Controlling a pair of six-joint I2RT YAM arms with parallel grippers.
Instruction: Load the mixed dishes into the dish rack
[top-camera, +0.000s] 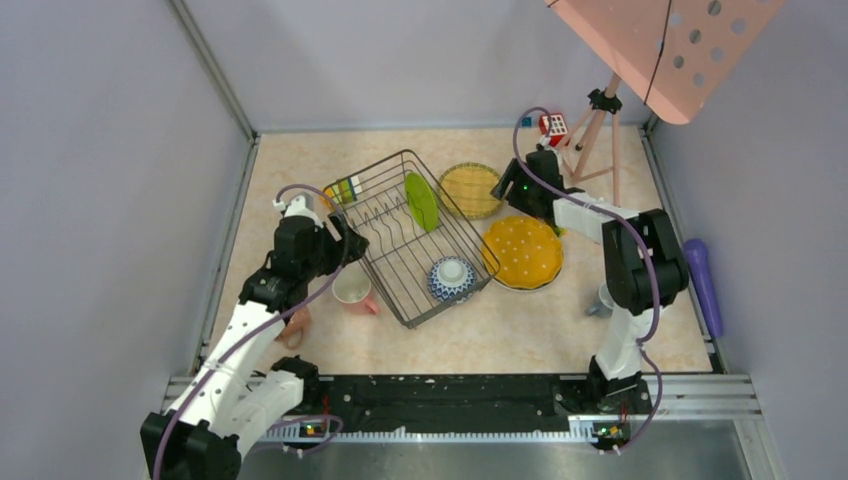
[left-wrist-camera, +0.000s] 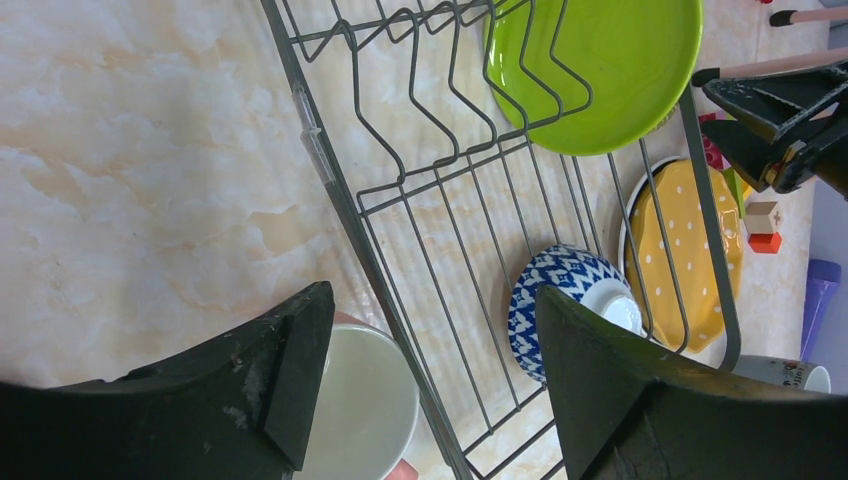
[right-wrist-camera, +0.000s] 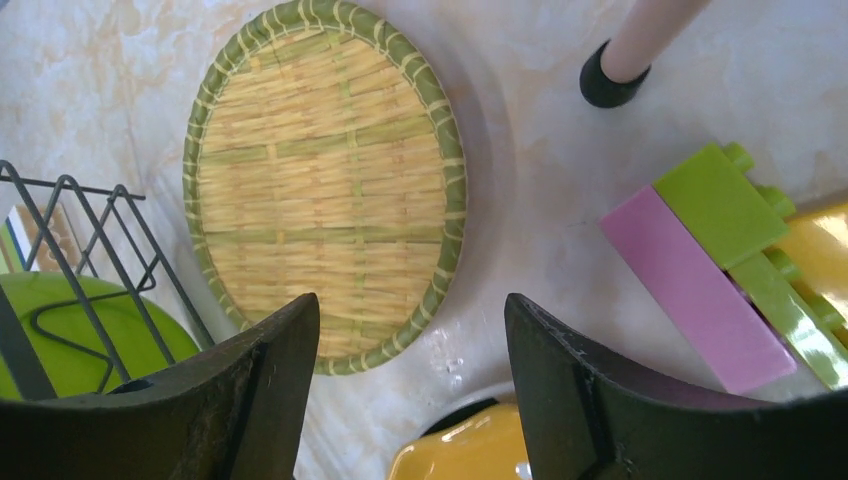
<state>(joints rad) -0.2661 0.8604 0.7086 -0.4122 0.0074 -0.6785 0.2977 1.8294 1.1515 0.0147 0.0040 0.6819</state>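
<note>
From above, the rack (top-camera: 410, 235) sits mid-table at a slant. In it the lime plate (top-camera: 421, 200) stands on edge in the slots, and the bowl (top-camera: 452, 277) lies upside down at the near corner. The dotted plate (top-camera: 523, 251) lies flat on the table, touching the rack's right side, with the woven plate (top-camera: 470, 190) behind it. One pink mug (top-camera: 353, 288) stands just beside the rack's left rim. We see the left gripper (top-camera: 343, 240) above that rim and the right gripper (top-camera: 507, 188) beside the woven plate.

From the left wrist, we see both fingers (left-wrist-camera: 290, 370) spread wide with nothing between them but the rack's rim wire. One finger hangs over the pink mug, the other over the rack floor near the bowl. Neither touches. A grey mug (left-wrist-camera: 790, 372) shows past the dotted plate.

From the right wrist, the fingers (right-wrist-camera: 270, 390) are likewise parted and hold nothing. They hang over bare table between the woven plate and the dotted plate's edge. Pink and green blocks (right-wrist-camera: 700, 290) lie to the right
</note>
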